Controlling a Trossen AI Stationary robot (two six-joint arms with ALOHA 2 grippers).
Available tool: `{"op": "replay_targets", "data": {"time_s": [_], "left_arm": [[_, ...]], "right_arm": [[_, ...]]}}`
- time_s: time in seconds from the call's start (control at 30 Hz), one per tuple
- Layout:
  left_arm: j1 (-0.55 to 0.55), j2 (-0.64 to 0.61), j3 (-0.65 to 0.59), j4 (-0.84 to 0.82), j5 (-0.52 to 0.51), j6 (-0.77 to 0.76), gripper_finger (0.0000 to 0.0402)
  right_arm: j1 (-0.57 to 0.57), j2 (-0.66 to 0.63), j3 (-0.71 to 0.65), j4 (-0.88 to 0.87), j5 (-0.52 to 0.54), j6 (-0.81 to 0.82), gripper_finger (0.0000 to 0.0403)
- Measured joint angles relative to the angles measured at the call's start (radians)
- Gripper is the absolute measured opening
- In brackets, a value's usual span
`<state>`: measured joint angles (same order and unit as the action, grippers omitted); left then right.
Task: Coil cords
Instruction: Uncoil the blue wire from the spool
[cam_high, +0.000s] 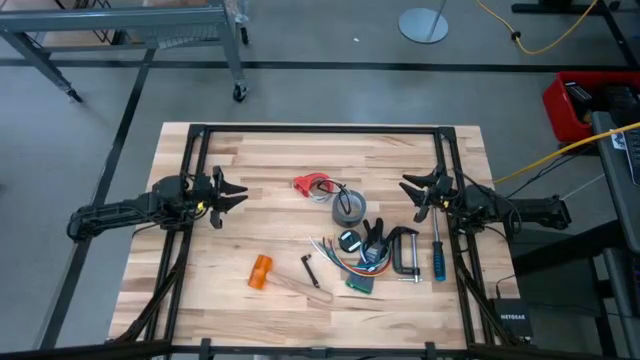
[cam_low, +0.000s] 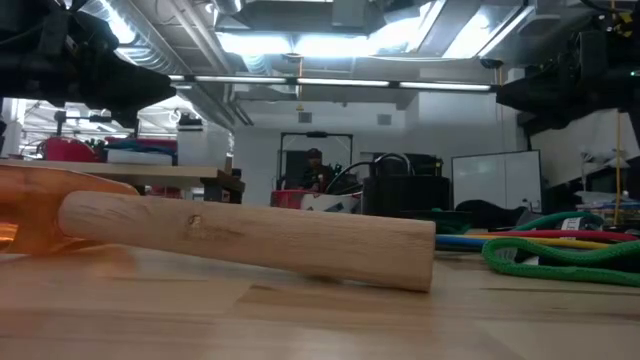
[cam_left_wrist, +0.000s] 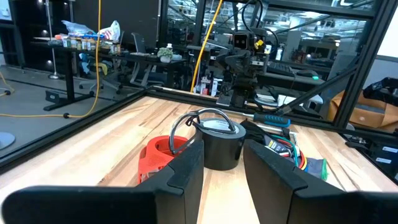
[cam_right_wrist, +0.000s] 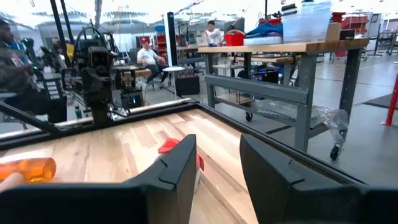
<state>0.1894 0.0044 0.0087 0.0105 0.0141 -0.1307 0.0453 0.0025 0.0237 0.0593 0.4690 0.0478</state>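
Note:
A thin dark cord ending in a red plastic piece (cam_high: 312, 185) lies at the table's middle, looped against the grey tape roll (cam_high: 348, 206). In the left wrist view the red piece (cam_left_wrist: 159, 154) rests on the wood and the cord's loop (cam_left_wrist: 200, 116) arches over the roll. A small black round puck (cam_high: 349, 241) lies nearer the front, beside a bundle of coloured wires (cam_high: 340, 262). My left gripper (cam_high: 226, 190) (cam_left_wrist: 222, 150) hovers open at the table's left side and points level at the roll. My right gripper (cam_high: 414, 193) (cam_right_wrist: 216, 147) hovers open at the right side.
A black C-clamp (cam_high: 402, 254) and a blue-handled screwdriver (cam_high: 438, 257) lie at the front right. An orange tool with a wooden handle (cam_high: 262, 272) (cam_low: 250, 240) lies at the front left, a glove's green-edged cuff (cam_high: 361, 283) near the wires. Bare wood lies at the far side.

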Motion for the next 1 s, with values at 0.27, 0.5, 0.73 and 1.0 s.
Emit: {"op": "replay_targets", "data": {"time_s": [0.27, 0.5, 0.73, 1.0], "left_arm": [[0.0, 0.0, 0.0, 0.0, 0.0, 0.0, 0.0107], [0.0, 0.0, 0.0, 0.0, 0.0, 0.0, 0.0107], [0.0, 0.0, 0.0, 0.002, 0.0, 0.0, 0.0107], [0.0, 0.0, 0.0, 0.004, 0.0, -0.047, 0.0107]], "right_arm": [[0.0, 0.0, 0.001, 0.045, -0.122, 0.061, 0.0129], [0.001, 0.032, 0.003, 0.046, -0.174, 0.444, 0.0129], [0.001, 0.133, 0.004, 0.078, -0.343, 0.636, 0.0129], [0.001, 0.322, 0.078, 0.132, -0.416, 0.704, 0.0129]]}}
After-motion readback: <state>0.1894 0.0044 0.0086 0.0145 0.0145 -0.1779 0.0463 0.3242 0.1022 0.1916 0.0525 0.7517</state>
